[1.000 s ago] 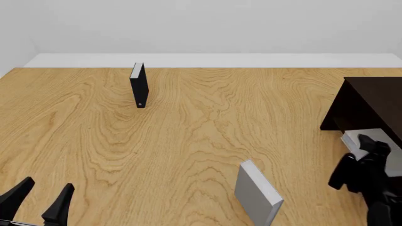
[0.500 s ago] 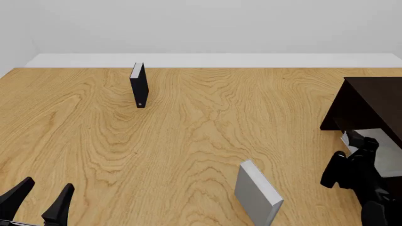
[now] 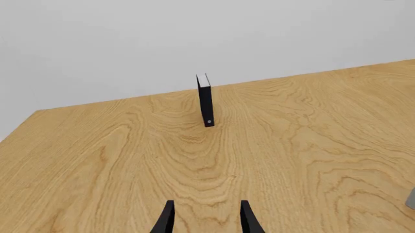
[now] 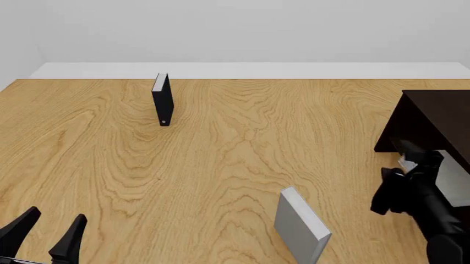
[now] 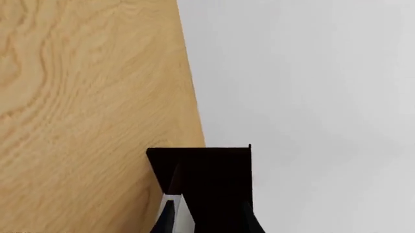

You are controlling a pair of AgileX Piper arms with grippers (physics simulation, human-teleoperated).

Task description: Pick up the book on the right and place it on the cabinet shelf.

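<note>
The book (image 4: 449, 177) is lying at the right edge of the front view, just below the front of the dark cabinet (image 4: 433, 124), and the right gripper (image 4: 408, 165) is covering part of it. The right gripper's fingers (image 5: 167, 219) are lying against the book, but I cannot tell if they are clenched on it or released. A second grey book (image 4: 301, 226) is standing tilted on the worktop (image 4: 220, 165), to the left of the right arm and apart from it. A black book (image 4: 162, 99) is standing upright far back on the left. The left gripper (image 4: 45, 234) is hovering at the near left corner, its fingers (image 3: 246, 218) spread apart and grasping nothing.
</note>
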